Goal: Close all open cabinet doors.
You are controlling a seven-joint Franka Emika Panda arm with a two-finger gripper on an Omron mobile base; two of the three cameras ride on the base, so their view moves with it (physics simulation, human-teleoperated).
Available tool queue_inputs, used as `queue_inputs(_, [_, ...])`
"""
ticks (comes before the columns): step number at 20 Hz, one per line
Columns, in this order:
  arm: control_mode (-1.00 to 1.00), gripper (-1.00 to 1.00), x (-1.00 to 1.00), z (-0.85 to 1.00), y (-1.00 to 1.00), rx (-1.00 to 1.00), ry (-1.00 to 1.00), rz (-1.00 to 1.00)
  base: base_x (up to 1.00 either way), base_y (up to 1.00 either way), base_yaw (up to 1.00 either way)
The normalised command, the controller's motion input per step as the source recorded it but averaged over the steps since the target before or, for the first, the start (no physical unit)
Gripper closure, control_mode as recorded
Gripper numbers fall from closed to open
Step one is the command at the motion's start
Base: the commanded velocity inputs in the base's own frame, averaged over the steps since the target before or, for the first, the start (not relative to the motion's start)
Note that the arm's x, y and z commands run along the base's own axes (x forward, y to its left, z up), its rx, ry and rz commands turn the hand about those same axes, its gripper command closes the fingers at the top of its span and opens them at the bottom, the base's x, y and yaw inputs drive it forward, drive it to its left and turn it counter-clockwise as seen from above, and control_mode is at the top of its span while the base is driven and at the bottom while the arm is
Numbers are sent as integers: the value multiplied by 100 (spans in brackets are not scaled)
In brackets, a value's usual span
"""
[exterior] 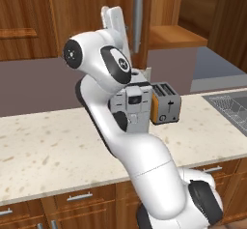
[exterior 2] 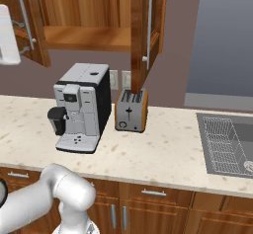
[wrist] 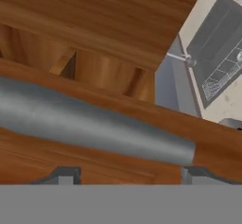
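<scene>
The fingers (wrist: pixel 127 173) are standing open, holding nothing, the door (wrist: pixel 94 15) just ahead and its handle (wrist: pixel 94 124) crossing between them — rigid, hinged, probably light; pushing the panel suits.

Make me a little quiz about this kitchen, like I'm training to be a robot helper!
1. True or false: the left cabinet door and the right cabinet door both stand open.
2. What stands right next to the coffee machine on the counter? A) toaster B) kettle C) fruit bowl
3. Fill the gap: in the hand view, the open gripper is up close to a long silver bar ____ on a wooden door.

Key: 1 true; 2 A; 3 handle.
</scene>
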Motion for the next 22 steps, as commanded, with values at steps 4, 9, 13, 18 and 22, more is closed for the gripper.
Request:
queue_inputs(4, [-100, -100, 76, -10, -20, 0, 0, -8, 0, 0, 0])
queue_inputs(9, [-100, -100, 77, -16, -18, 0, 0, -3, 0, 0, 0])
queue_inputs(13, [-100, -100, 77, -20, -19, 0, 1, -2, 0, 0, 0])
queue_inputs(18, [-100, -100, 72, -11, -21, 4, 1, -2, 0, 0, 0])
queue_inputs(22, [-100, -100, 73, -11, -21, 6, 4, -1, 0, 0, 0])
